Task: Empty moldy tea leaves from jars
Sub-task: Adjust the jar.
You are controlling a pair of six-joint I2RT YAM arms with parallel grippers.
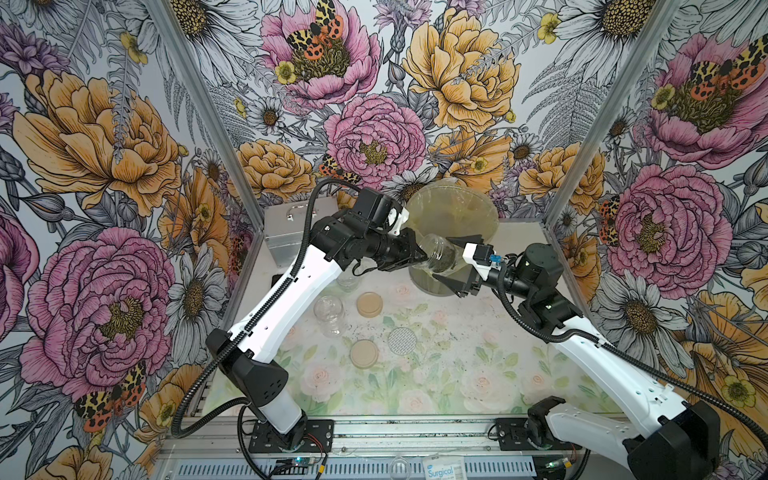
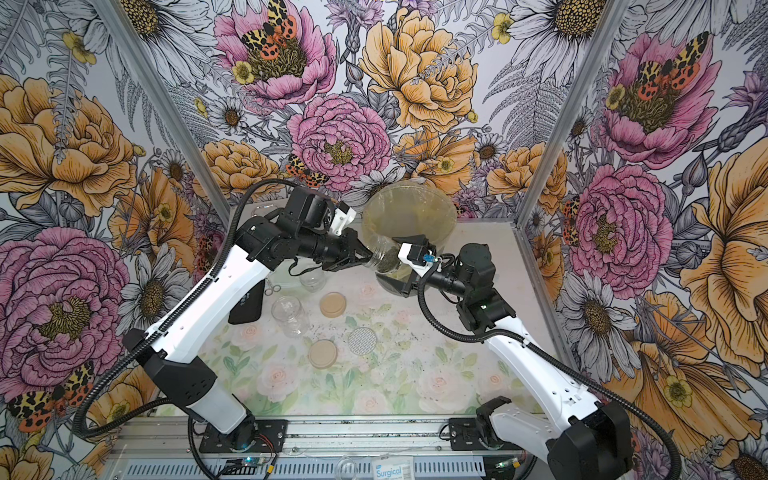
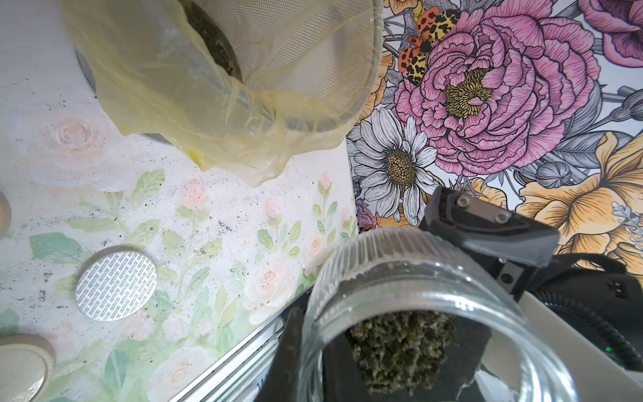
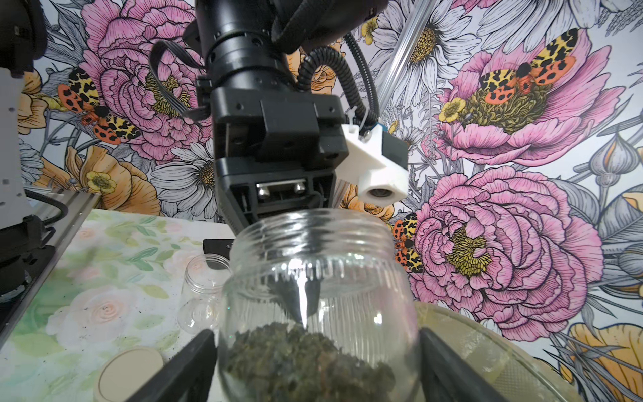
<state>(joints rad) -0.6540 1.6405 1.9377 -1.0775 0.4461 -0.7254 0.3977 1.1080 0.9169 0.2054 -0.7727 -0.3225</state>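
Observation:
A clear glass jar [image 1: 434, 251] [image 2: 382, 255] hangs tilted in front of the bin, with dark tea leaves [image 1: 444, 261] [image 4: 295, 355] heaped at its base end. My left gripper [image 1: 419, 254] [image 2: 366, 258] [image 3: 309, 348] is shut on the jar's rim, one finger outside the glass. My right gripper [image 1: 446, 259] [image 2: 388, 259] [image 4: 315, 348] has a finger on each side of the jar's base, not yet closed on the glass. In the left wrist view the tea leaves [image 3: 400, 348] show through the jar [image 3: 417, 278]. Two more jars [image 1: 328, 311] [image 1: 348, 280] stand empty on the table.
The translucent bin with the yellow bag [image 1: 492, 216] [image 3: 174, 87] stands at the back, just behind the held jar. Two tan lids [image 1: 369, 303] [image 1: 364, 353] and a silver dotted lid [image 1: 402, 340] lie on the table among scattered crumbs. A silver metal case [image 1: 286, 232] sits back left.

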